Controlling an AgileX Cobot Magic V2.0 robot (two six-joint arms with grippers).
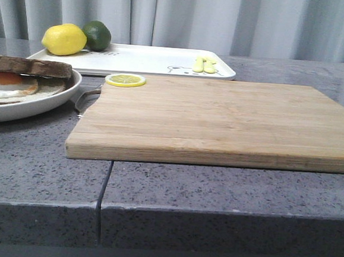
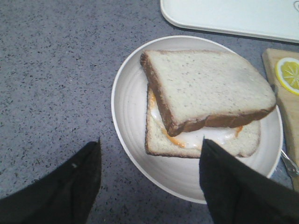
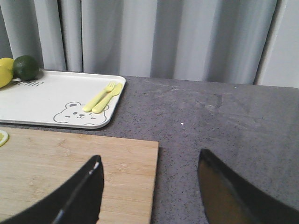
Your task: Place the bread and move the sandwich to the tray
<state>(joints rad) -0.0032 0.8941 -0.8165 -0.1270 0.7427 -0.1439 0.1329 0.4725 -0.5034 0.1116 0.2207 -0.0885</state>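
Grey speckled stone table [image 1: 227, 186], with a seam running toward the front edge; pale pleated curtains behind. Front view: wooden cutting board [image 1: 220, 120] centre, lemon slice [image 1: 126, 79] at its far left corner. Tray [image 1: 147, 60] behind it carries a lemon [image 1: 64, 39] and lime [image 1: 97, 34]. Plate [image 1: 43, 97] at left.

Left wrist view: left tool [image 2: 149, 179] spread wide, empty, over the plate's near rim; bread [image 2: 205, 86] lies skewed on top of the sandwich [image 2: 187, 135].

Right wrist view: right tool [image 3: 149, 186] wide, empty, above the board's edge.
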